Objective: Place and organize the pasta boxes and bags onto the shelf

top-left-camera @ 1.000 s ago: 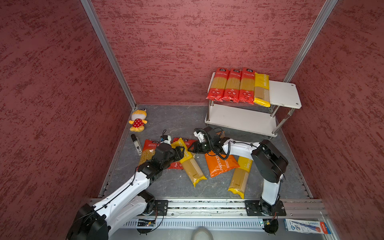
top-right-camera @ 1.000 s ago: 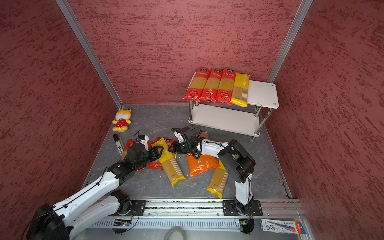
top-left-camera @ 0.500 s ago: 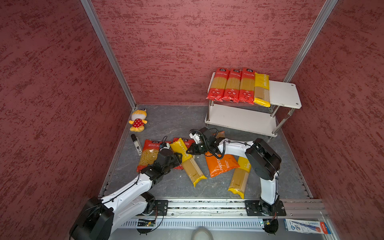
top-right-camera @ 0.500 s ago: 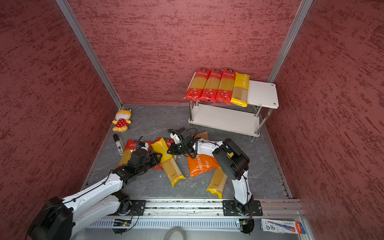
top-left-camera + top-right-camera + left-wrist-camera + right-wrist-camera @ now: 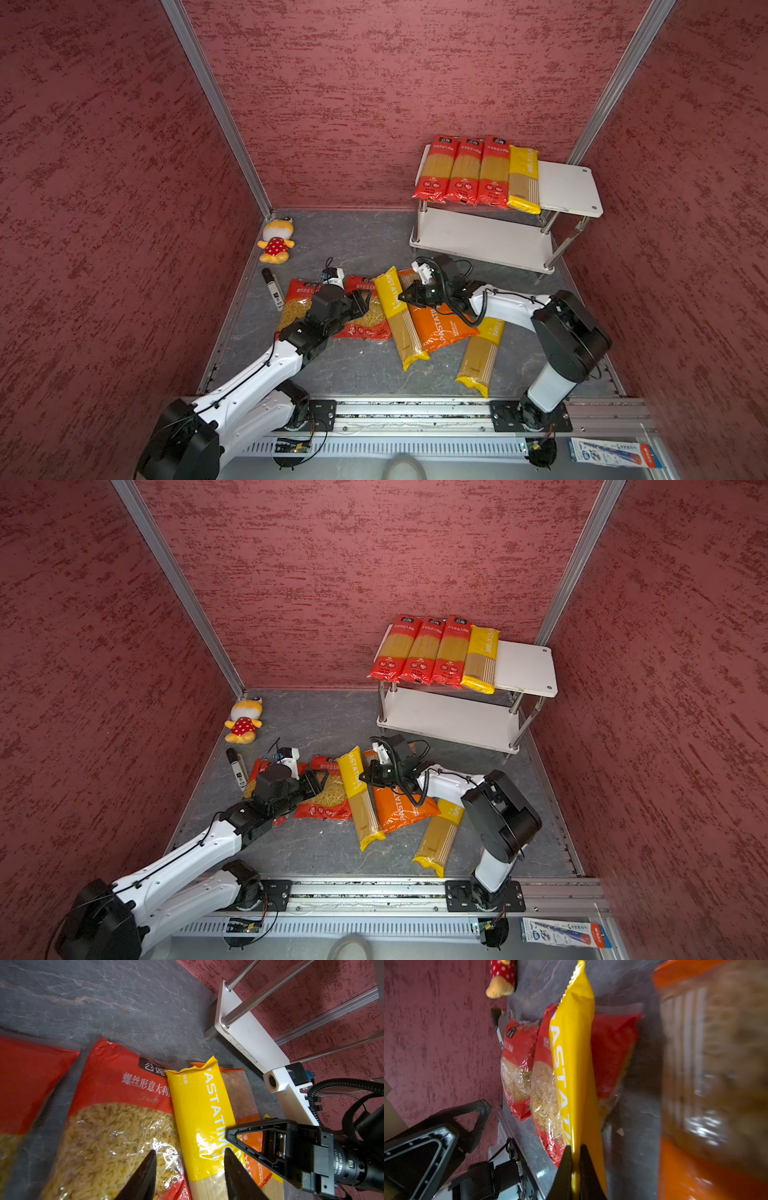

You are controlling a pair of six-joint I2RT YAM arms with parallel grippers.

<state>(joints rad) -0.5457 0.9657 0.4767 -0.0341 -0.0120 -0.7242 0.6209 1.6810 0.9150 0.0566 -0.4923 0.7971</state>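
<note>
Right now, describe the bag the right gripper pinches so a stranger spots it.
From the white shelf at the back, come forward to the bags on the grey floor. It is the long yellow PASTATIME bag between the red curly-pasta bag and the wide orange bag. Unlike the yellow bag nearer the front, it is pinched by the right gripper.

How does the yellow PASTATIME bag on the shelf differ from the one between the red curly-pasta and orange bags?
The shelf bag lies atop the shelf beside three red spaghetti bags; the floor bag overlaps a red curly-pasta bag and the orange bag. The shelf bag lines up with its neighbours; the floor bag lies slanted. Nothing touches the shelf bag; the right gripper is shut on the floor bag's edge. Both are long and yellow.
</note>
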